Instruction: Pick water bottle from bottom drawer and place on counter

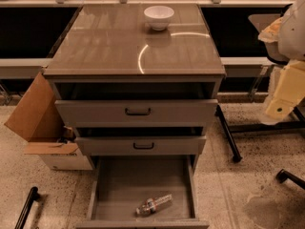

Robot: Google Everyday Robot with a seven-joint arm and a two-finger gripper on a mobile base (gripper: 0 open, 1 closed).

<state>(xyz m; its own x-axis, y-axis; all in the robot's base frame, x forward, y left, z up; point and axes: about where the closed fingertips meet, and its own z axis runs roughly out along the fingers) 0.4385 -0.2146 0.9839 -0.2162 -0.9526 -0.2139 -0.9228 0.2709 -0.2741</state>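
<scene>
Speckled floor (238, 185) lies open to the right of the bottom drawer (119, 185), which stands pulled fully out. Our bottle (153, 205) lies on its side in it, slanted, near the front wall and a little right of the middle, touching neither side wall (grey drawer floor shows all round it). Two upper drawers (138, 112) stand partly out, overhanging its back. Above them the counter (105, 46) holds a white bowl (158, 17) near the far edge. A cardboard box (35, 109) leans at the left. We see the gripper (281, 101) at the right edge, well apart from the bottle; whether it is spread or closed we cannot tell.
</scene>
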